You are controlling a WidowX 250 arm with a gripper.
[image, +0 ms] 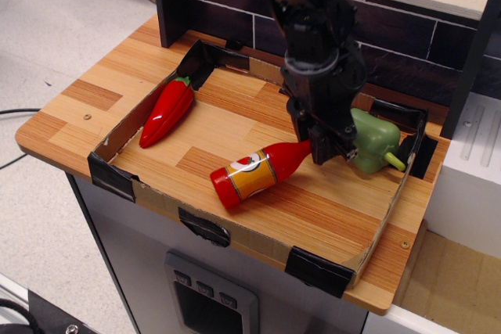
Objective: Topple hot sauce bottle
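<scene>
One hot sauce bottle (256,175) lying, one red chili pepper (167,112) resting, one green bell pepper (376,140) sitting, three toys showing.

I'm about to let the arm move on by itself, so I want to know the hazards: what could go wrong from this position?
The hot sauce bottle lies on its side with its cap at the pincer; if the tips catch the cap as the arm withdraws, the bottle may get dragged or roll toward the low cardboard wall in front. The green pepper sits right beside the arm, so a sideways move could knock it against the tray corner.
</scene>
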